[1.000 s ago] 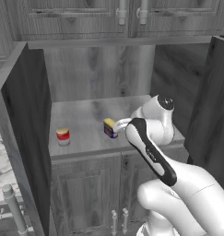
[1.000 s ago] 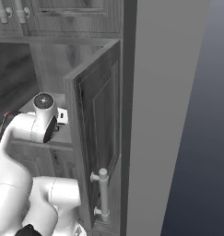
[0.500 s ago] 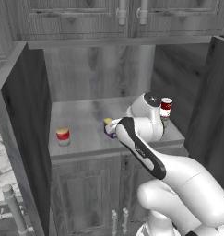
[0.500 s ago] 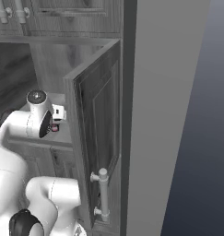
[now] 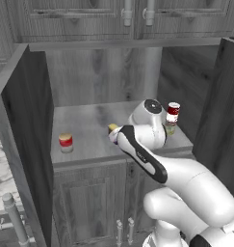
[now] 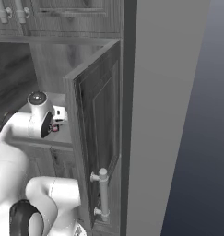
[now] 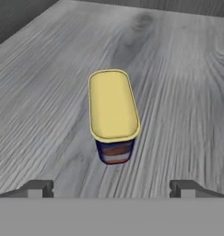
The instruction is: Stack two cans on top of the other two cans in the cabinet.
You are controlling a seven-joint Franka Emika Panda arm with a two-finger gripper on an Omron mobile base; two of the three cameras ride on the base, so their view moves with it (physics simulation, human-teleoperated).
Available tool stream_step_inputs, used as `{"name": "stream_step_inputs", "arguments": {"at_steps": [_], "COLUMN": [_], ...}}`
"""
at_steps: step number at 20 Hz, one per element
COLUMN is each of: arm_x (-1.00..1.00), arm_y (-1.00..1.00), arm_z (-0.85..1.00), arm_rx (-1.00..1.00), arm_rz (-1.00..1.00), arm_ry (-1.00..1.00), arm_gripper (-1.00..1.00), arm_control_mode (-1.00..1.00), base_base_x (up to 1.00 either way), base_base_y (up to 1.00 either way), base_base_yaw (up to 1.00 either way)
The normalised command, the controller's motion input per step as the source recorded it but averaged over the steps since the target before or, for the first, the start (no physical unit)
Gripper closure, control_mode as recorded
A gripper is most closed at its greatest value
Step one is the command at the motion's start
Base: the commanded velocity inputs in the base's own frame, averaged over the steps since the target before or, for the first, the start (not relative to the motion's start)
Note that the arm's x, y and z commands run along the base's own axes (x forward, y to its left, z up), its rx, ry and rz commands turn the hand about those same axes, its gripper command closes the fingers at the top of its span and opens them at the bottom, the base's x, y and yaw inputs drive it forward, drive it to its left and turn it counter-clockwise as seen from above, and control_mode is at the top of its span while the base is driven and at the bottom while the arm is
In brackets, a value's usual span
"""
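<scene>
The cabinet (image 5: 94, 82) was grey all over with a streaked wood grain, and its handles (image 5: 136, 11) were a paler grey. The shelf (image 7: 49, 69) showed the same grey grain in long lines. The blue can (image 7: 113, 115) had a dark blue wall with an orange-and-white patch low down and a plain yellow top. The red can (image 5: 173, 112) had a white band and top above a yellowish-green can (image 5: 170, 128). The beige can (image 5: 66, 143) was pale with a red band and a tan top.

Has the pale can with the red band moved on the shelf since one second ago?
No. In the left base view the pale red-banded can stands at the same spot near the front edge of the cabinet shelf, close to the left wall.
</scene>
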Motion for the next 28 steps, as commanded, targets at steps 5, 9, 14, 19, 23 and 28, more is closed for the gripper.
{"name": "stream_step_inputs", "arguments": {"at_steps": [5,9,14,19,23,28], "arm_x": [0.23,0.24,0.16,0.09,0.08,0.12], "arm_y": [0.00,0.00,0.07,0.14,0.10,0.00], "arm_z": [-0.19,-0.11,-0.05,-0.06,-0.11,-0.09], "arm_rx": [0.00,0.00,0.00,0.00,0.00,0.00], "arm_rz": [0.03,0.03,0.03,0.02,0.02,0.03], "arm_ry": [0.00,0.00,-0.01,0.00,0.00,-0.01], "arm_gripper": [-1.00,-1.00,-1.00,-1.00,-1.00,-1.00], "arm_control_mode": [-1.00,-1.00,-1.00,-1.00,-1.00,-1.00], "base_base_x": [0.00,0.00,0.00,0.00,0.00,0.00], "base_base_y": [0.00,0.00,0.00,0.00,0.00,0.00], "base_base_yaw": [0.00,0.00,0.00,0.00,0.00,0.00]}}
